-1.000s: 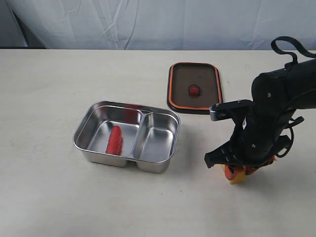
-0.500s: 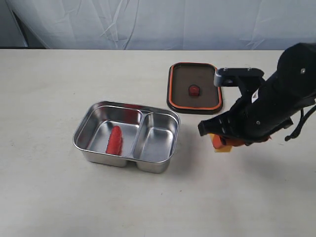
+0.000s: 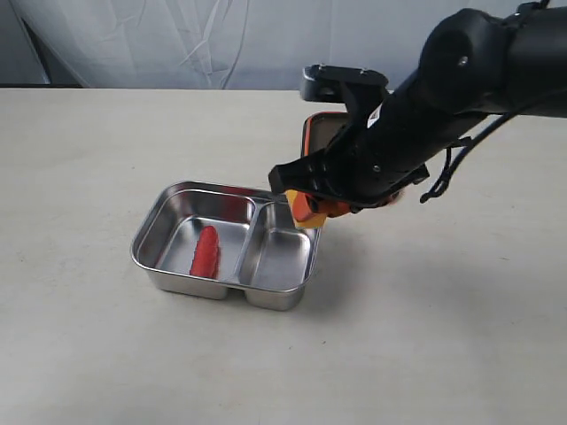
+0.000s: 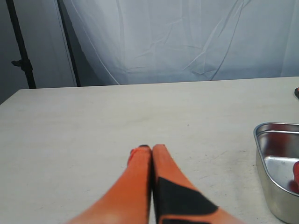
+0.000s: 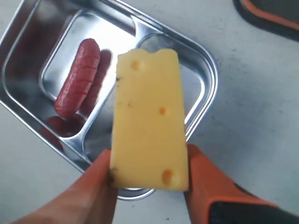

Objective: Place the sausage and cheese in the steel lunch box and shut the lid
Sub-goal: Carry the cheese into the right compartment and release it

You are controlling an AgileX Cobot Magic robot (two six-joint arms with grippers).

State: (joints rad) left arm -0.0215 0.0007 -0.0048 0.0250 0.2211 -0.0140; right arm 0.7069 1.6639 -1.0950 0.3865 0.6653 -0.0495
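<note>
The steel lunch box (image 3: 159, 232) (image 5: 210, 70) (image 4: 261, 144) stands left of the table's middle. The red sausage (image 3: 205, 251) (image 5: 78, 77) lies in its left compartment. My right gripper (image 3: 307, 209) (image 5: 149, 163) is shut on the yellow cheese (image 3: 306, 218) (image 5: 148, 121) and holds it in the air over the box's right compartment, near the far right corner. The dark lid (image 3: 310, 135) (image 5: 273, 16) lies behind the box, mostly hidden by the right arm. My left gripper (image 4: 151, 149) is shut on nothing, high over bare table to the left of the box.
A white cloth backdrop (image 3: 266, 40) hangs behind the table's far edge. A dark stand pole (image 4: 21, 44) rises beyond the table in the left wrist view. The right arm (image 3: 443, 88) stretches from the right side across the lid.
My right gripper has lifted the cheese off the table at the right and carried it left to above the box's right compartment. The left gripper has not moved.
</note>
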